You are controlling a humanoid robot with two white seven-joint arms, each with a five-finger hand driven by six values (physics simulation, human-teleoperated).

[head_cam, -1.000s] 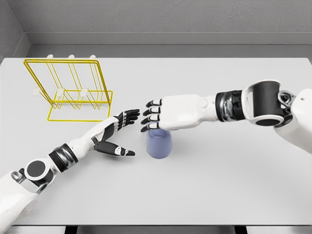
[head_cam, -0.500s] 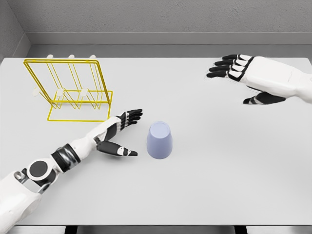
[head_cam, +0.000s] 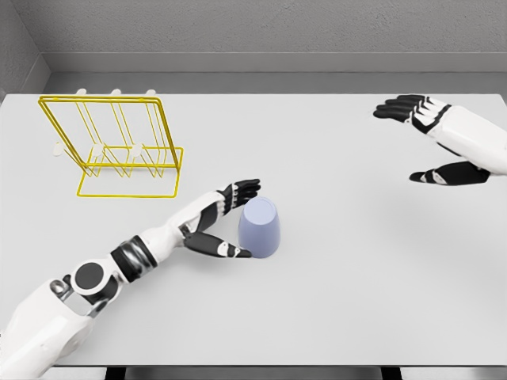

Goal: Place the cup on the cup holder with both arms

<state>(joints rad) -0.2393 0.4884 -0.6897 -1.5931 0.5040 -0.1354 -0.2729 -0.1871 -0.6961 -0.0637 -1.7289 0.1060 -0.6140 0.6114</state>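
From the head view, the right arm is cut off by the picture's right edge, so only the right hand (head_cam: 440,142) and part of its forearm show; the left shoulder runs out at the lower left corner. The cup (head_cam: 261,227) stands upside down on the table (head_cam: 333,301), closed base up and long axis roughly vertical, its rim hidden against the tabletop. It sits just to the right of the left hand (head_cam: 223,222), whose fingers are spread, thumb reaching along the cup's near side; contact cannot be told. The right hand hangs with fingers extended, holding nothing, well apart from the cup on its far right. The yellow cup holder (head_cam: 115,146) stands beyond the left hand, further left.
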